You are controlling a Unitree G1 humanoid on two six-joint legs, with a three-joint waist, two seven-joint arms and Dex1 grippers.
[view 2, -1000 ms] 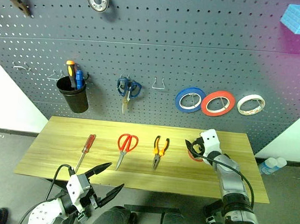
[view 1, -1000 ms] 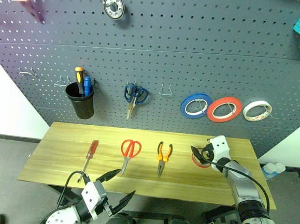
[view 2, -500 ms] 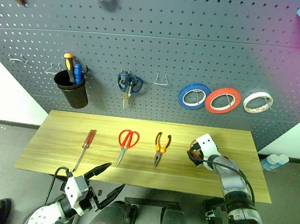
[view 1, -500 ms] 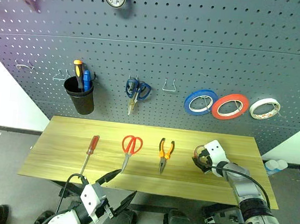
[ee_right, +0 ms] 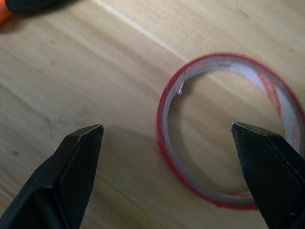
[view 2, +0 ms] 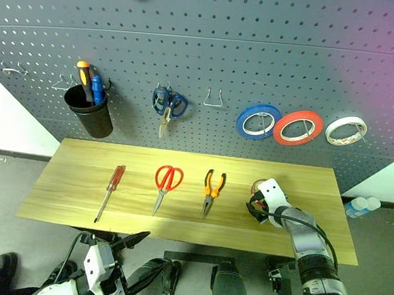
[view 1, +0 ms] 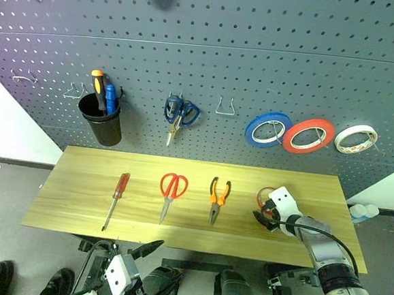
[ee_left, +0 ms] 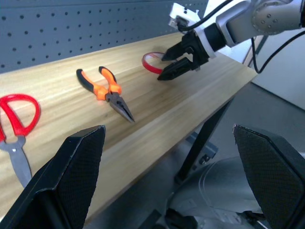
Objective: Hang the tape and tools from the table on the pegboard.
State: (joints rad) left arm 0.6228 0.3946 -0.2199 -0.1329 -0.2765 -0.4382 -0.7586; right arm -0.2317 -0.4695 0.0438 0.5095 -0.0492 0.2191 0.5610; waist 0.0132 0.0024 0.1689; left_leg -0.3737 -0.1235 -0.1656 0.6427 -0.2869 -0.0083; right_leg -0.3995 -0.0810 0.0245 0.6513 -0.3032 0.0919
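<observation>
Right tool point(view 1: 265, 215) partly hides the tape point(view 1: 264, 193).

matt wood-grain table point(view 1: 77, 199), perforated matt grey pegboard point(view 1: 259, 57), glossy red tape point(ee_right: 228, 133), steel-bladed scissors point(view 1: 171, 193)

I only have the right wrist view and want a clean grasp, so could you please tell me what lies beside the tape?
Observer: The pliers lie to the robot's left of the tape, apart from it.
Operator: Which other tools are on the table?
Observer: The scissors and screwdriver, further left.
Operator: Is any hook free on the pegboard?
Observer: Yes, a bare hook sits between the blue scissors and the blue roll.
</observation>
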